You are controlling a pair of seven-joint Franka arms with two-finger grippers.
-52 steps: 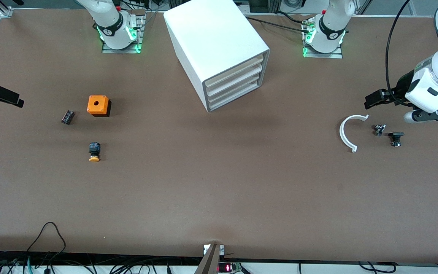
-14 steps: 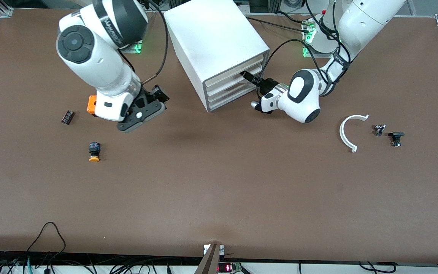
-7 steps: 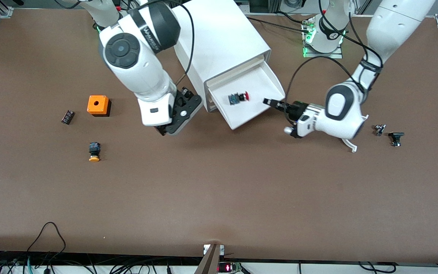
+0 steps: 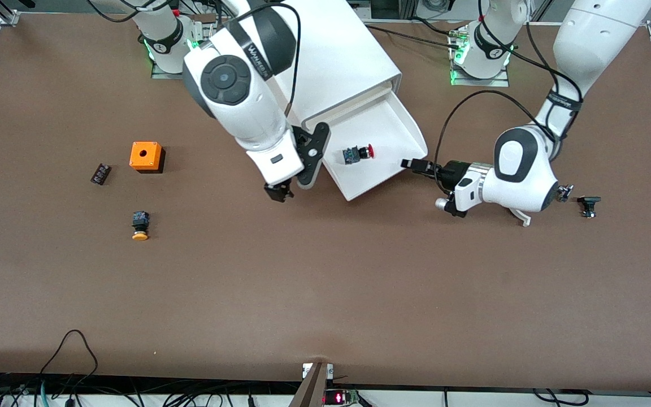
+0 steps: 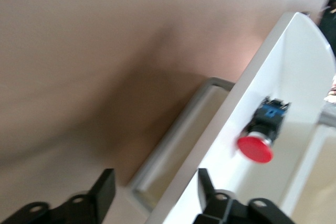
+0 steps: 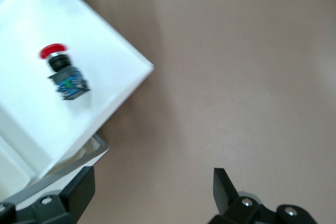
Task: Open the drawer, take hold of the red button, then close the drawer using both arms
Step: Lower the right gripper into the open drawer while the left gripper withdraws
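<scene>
The button (image 4: 357, 154), a black blocky body with a blue-green part and a round red cap, is seen lying on its side on the white floor of the drawer (image 4: 393, 127), which is pulled far out of the top level of the white cabinet (image 4: 325, 51); the cream fronts of the lower drawers are hidden beneath it. The button is placed between the two grippers, with the red cap turned toward the left gripper (image 4: 410, 164) and the body toward the right gripper (image 4: 280, 192). Compared with half a second ago, the drawer is drawn out slightly farther, the button is shifted a little with it, and the right arm has been brought closer to the drawer's side, while the left arm has been pulled back toward its own end of the table. The left gripper is held at the drawer's outer corner, its fingers (image 5: 102, 195) spread fairly wide and nothing gripped; in the left wrist view one finger is seen over the drawer's front edge and the other outside it, but contact cannot be told. The right gripper is held just beside the drawer's front corner, over bare table (image 4: 325, 282), its fingers (image 6: 223, 184) spread wide and empty. An orange box (image 4: 146, 156) with a hole, a button with an orange-yellow cap (image 4: 140, 225) and a small black part (image 4: 100, 173) lie well apart from the right gripper, toward the right arm's end of the table.
</scene>
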